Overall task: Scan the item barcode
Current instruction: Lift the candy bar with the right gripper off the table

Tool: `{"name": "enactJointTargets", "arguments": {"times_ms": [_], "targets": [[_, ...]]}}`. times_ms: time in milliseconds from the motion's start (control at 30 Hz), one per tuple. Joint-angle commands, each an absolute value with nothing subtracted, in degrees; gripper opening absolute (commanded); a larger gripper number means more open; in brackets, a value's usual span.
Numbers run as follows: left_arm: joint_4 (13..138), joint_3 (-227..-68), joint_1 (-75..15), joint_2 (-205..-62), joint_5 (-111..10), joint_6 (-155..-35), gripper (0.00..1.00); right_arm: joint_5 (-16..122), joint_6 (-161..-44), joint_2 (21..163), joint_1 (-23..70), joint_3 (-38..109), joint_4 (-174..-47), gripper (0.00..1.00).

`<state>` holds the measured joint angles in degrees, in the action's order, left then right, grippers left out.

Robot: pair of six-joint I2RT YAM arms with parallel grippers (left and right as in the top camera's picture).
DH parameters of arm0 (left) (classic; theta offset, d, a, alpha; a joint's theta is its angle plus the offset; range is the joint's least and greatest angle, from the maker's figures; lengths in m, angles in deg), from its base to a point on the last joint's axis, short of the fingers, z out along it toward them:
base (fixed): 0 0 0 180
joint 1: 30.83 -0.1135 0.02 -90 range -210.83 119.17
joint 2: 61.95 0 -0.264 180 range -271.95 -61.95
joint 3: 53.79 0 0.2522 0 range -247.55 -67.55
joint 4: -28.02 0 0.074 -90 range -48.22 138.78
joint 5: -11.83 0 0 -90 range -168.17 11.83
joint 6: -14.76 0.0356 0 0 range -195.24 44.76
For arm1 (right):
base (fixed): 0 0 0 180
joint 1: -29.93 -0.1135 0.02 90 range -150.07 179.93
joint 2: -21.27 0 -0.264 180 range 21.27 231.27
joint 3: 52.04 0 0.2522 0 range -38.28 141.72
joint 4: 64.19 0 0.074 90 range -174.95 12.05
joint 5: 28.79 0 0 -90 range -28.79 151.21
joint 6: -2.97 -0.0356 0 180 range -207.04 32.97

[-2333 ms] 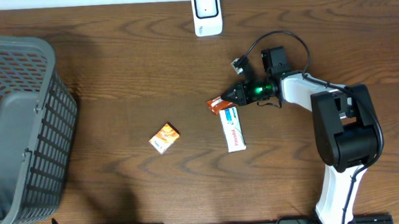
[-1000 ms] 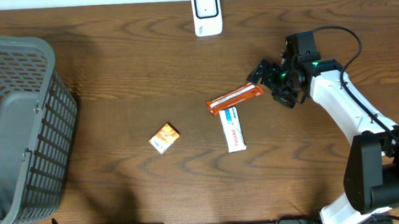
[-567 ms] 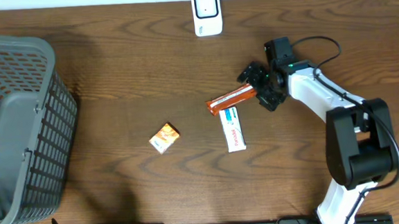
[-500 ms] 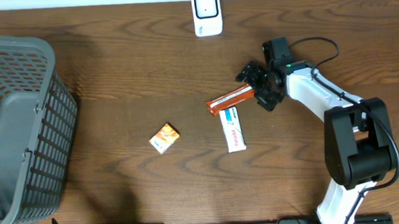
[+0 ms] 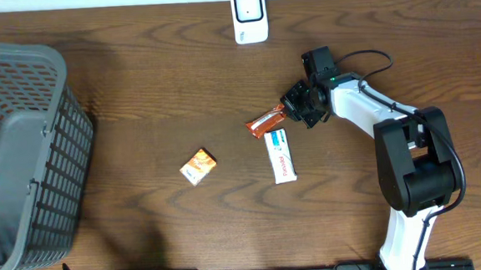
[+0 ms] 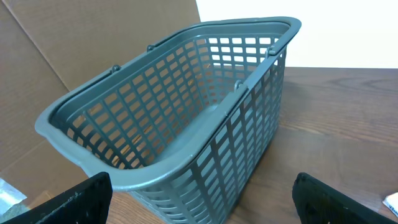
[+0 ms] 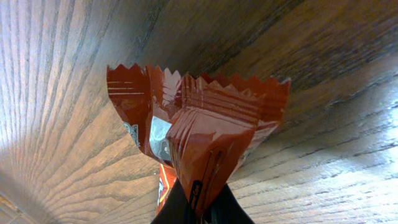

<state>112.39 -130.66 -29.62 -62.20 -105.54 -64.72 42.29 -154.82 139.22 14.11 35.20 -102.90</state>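
the right arm [image 5: 410, 166] is seen from overhead, rising from its base at the near edge of the counter [image 5: 137, 83]. it is bent at the elbow and reaches away and leftwards towards the middle of the counter. the right end effector [image 5: 291, 112] is closed on one end of an orange snack bar [image 5: 267, 123], whose free end points left. whether that end touches the wood cannot be told. in the right wrist view the bar's crimped, zigzag-cut end is pinched between the dark fingertips [image 7: 171, 214] at the bottom edge, and the wrapper is creased above the grip. just beside the bar, on its near side, a white toothpaste box [image 5: 281, 156] lies flat. further left, a small orange packet [image 5: 198, 166] lies apart from both. the left end effector [image 6: 205, 196] is shown only in the left wrist view, its fingers [image 6: 74, 202] spread wide with nothing between them, facing a grey basket [image 5: 16, 157] at the counter's left side. at the far edge a white scanner [image 5: 249, 15] stands well apart from the bar.
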Motion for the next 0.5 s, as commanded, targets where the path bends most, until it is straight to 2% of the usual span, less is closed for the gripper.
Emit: {"name": "enactJointTargets", "arguments": {"times_ms": [0,100,233,467], "targets": [[112.50,-130.77,-29.88,-62.13,-105.85,-64.83,0.93,48.85,-151.46,143.86,14.05,31.41,-102.64,0.01],[112.48,-130.77,-29.88,-62.13,-105.85,-64.83,0.93,47.73,-148.20,139.40,14.68,31.44,-102.18,0.01],[112.50,-130.77,-29.88,-62.13,-105.85,-64.83,0.93,39.56,-142.72,130.04,16.34,31.44,-102.75,0.01],[112.50,-130.77,-29.88,-62.13,-105.85,-64.83,0.93,34.75,-136.27,111.95,18.61,31.44,-110.79,0.01]]}}
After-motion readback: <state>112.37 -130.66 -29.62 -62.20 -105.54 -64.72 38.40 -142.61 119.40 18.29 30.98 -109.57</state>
